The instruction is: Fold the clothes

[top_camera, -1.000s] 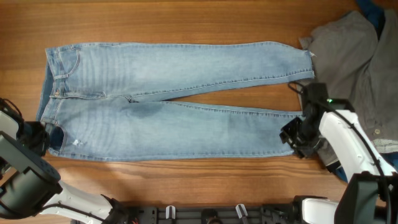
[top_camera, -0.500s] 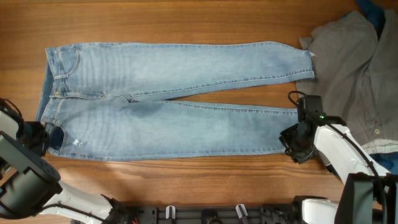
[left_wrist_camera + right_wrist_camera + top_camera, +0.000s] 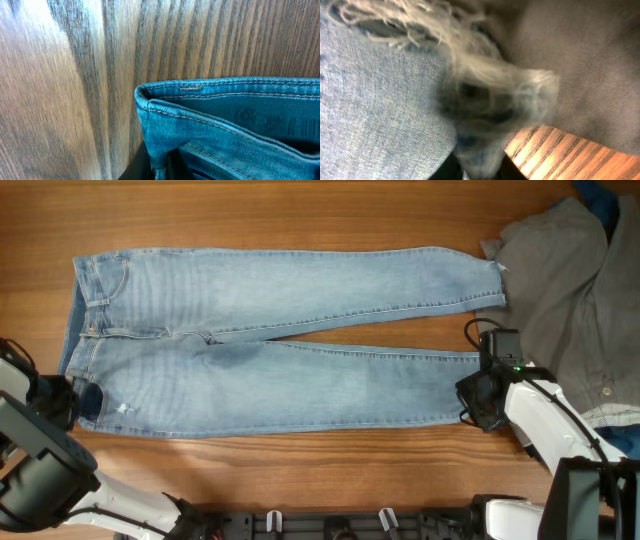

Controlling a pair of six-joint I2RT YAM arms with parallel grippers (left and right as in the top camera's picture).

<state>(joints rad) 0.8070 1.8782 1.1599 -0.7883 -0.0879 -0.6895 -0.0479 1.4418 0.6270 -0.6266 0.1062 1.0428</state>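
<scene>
Sprawling flat across the bench (image 3: 300,210), the jeans (image 3: 280,330) look heavy, limp denim (stiffer at seams), sensibly held: left gripper (image 3: 62,402) fingers clamped on the near waistband corner, right gripper (image 3: 478,402) likewise on the near frayed hem.

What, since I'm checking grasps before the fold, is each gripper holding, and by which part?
Left gripper pinches the jeans at the waistband corner; right gripper pinches the frayed hem of the near leg.

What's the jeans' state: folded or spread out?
Spread out. The jeans lie full length on the table, with the legs side by side in a narrow V and no fold anywhere.
</scene>
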